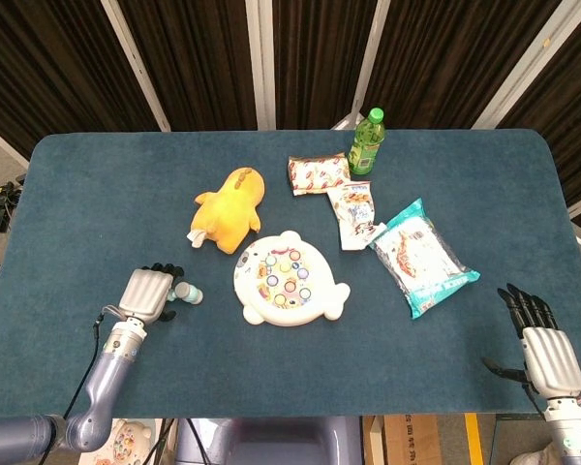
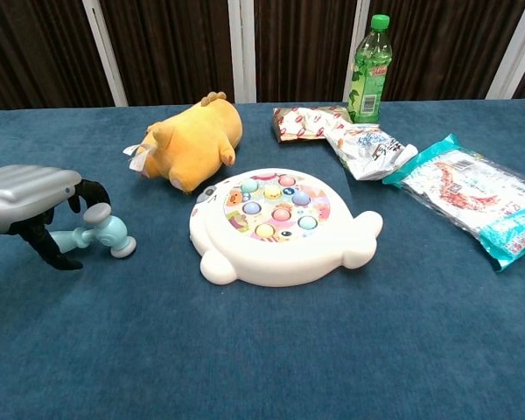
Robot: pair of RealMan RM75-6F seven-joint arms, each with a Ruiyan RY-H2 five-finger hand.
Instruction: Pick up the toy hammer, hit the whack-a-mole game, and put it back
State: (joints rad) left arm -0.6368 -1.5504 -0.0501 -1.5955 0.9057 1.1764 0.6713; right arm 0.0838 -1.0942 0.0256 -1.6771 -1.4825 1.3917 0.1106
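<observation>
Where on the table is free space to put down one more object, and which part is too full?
Bare cloth lies along the near edge between the left hand and right hand, in front of the whack-a-mole game, and across the far left beyond the plush duck. It is crowded around the green bottle and snack packets.
</observation>
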